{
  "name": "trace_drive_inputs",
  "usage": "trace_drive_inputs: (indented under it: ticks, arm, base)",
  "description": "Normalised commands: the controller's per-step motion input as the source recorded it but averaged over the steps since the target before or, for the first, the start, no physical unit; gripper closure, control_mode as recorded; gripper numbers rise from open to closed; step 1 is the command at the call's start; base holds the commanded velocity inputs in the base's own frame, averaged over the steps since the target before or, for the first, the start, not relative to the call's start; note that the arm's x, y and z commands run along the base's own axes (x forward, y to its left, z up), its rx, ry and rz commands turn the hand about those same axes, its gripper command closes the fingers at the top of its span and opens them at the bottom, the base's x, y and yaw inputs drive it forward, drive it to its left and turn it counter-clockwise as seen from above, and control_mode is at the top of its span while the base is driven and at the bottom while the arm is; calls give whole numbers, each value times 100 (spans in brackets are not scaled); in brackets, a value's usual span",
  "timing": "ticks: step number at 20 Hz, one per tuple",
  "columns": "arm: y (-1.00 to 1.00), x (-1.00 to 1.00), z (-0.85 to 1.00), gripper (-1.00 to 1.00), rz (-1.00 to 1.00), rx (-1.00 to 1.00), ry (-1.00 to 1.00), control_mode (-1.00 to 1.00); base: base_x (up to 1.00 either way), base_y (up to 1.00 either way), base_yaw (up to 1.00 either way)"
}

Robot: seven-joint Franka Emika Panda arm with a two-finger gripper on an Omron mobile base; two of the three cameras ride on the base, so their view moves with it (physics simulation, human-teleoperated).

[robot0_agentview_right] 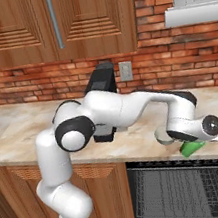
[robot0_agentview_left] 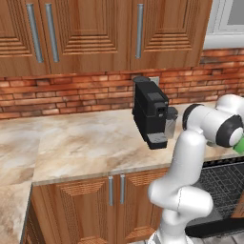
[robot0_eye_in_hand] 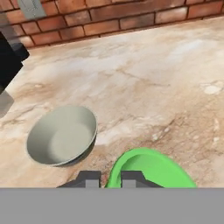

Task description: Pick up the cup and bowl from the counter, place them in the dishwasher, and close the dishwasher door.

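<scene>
The bright green cup (robot0_eye_in_hand: 151, 170) is held in my gripper (robot0_eye_in_hand: 111, 178), whose two dark fingertips stand close together with the cup's near rim between them. From the right base view, the cup (robot0_agentview_right: 191, 148) pokes out below my hand at the counter's (robot0_agentview_right: 138, 146) front edge, above the dishwasher (robot0_agentview_right: 186, 189). The pale grey-beige bowl (robot0_eye_in_hand: 62, 135) rests upright on the counter just left of the cup, and its rim (robot0_agentview_right: 161, 135) shows beside my wrist. A sliver of the cup (robot0_agentview_left: 239, 143) peeks past my forearm. The dishwasher door (robot0_agentview_left: 214, 227) hangs open, baring the wire rack (robot0_agentview_left: 224, 183).
A black coffee machine (robot0_agentview_left: 151, 112) with a grey carafe stands at the back of the counter, left of the bowl. The brick wall (robot0_eye_in_hand: 109, 19) runs behind. Brown upper cabinets (robot0_agentview_left: 95, 33) hang overhead. Bare marbled worktop stretches left of the coffee machine.
</scene>
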Motion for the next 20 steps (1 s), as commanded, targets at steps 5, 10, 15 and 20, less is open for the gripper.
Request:
trace_drive_inputs:
  ticks: [5,10,15,20]
  arm:
    - [10,-42,0,100,-7,20,0,-100]
    - [12,-19,-9,100,-13,24,0,-100]
    - [25,-10,-40,100,-10,11,6,-100]
    - [20,-2,-60,100,-2,0,12,-100]
  base:
    - [0,0,0]
    - [0,0,0]
    - [0,0,0]
    - [0,0,0]
